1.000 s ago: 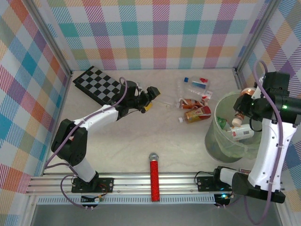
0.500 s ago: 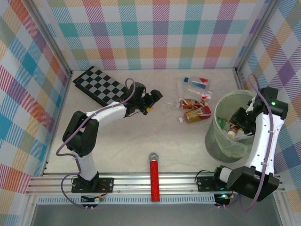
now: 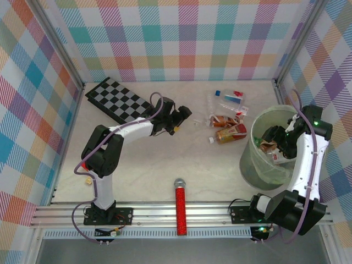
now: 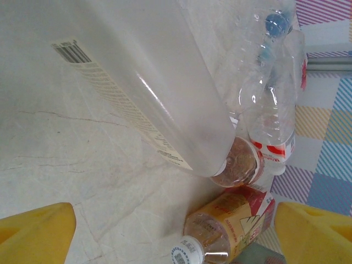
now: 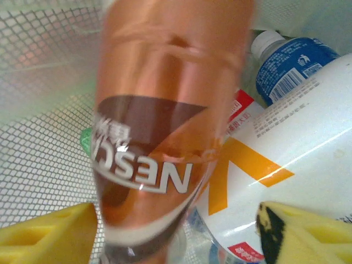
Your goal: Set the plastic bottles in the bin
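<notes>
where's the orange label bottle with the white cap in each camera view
top external: the orange-label bottle lies right of centre, just left of the bin, cap pointing lower left.
left wrist: the bottle sits bottom centre, cap at the lower edge.
right wrist: looks inside the bin at a brown bottle.
shared landmark, top external and left wrist: the blue-capped clear bottle beyond it.
</notes>
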